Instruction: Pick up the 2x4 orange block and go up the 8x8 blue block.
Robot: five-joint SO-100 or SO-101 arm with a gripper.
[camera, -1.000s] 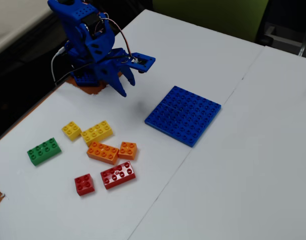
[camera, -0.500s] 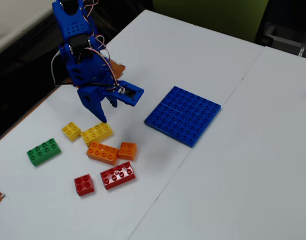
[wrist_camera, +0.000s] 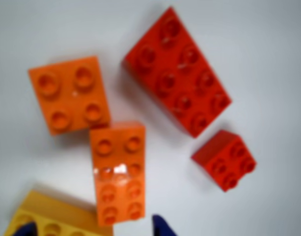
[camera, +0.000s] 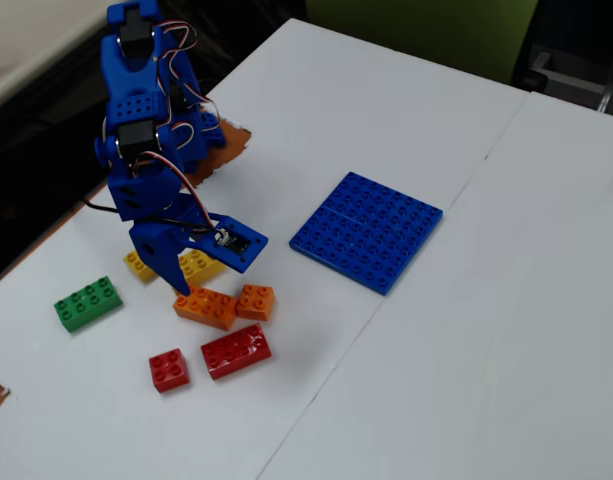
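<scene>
The arm [camera: 146, 130] is built of bright blue plastic segments, blocky and angular, with dark servo bodies set into them. Thin red, white and black wires loop along its side. Small round holes dot the upper segment. A flat blue bracket at 4 o'clock carries a small dark module.

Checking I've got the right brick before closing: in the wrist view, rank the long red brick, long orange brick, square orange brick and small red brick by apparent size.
1. Long red brick
2. 2x4 orange block
3. Square orange brick
4. Small red brick

Blur makes edges soft, but the order looks clear.
</scene>
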